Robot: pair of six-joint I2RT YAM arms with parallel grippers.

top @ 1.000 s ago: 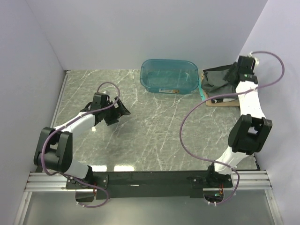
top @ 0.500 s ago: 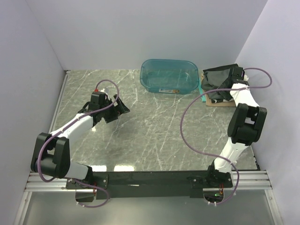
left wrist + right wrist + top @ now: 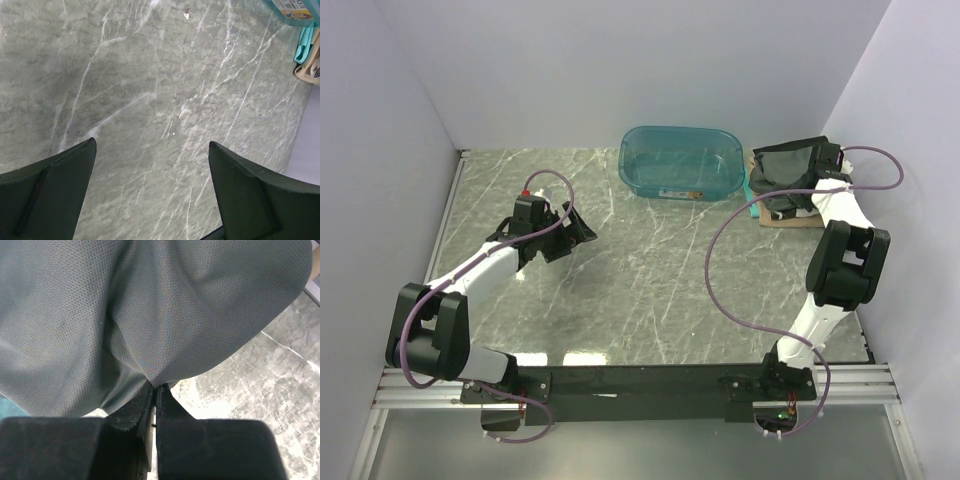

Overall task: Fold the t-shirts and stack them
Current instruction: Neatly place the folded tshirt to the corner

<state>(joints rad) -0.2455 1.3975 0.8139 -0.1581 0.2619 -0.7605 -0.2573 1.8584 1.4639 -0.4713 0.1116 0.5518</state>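
Observation:
A heap of t-shirts (image 3: 782,172) lies at the back right of the table, a dark charcoal-grey one on top. My right gripper (image 3: 820,160) sits at the heap's right side. In the right wrist view its jaws are closed together (image 3: 156,386), pinching a fold of the grey t-shirt (image 3: 150,305), which fills most of that view. My left gripper (image 3: 575,232) hovers over the marble table at the left-middle. Its two fingers stand wide apart (image 3: 151,145) with only bare tabletop between them.
A translucent teal tub (image 3: 680,162) stands at the back centre, just left of the heap; its corner shows in the left wrist view (image 3: 295,7). A teal strip (image 3: 753,200) and a tan layer (image 3: 790,219) poke out under the heap. Walls close in on the sides and back.
The right arm came down onto the heap and its jaws shut on the grey t-shirt's fold. The left arm shifted slightly and stayed open.

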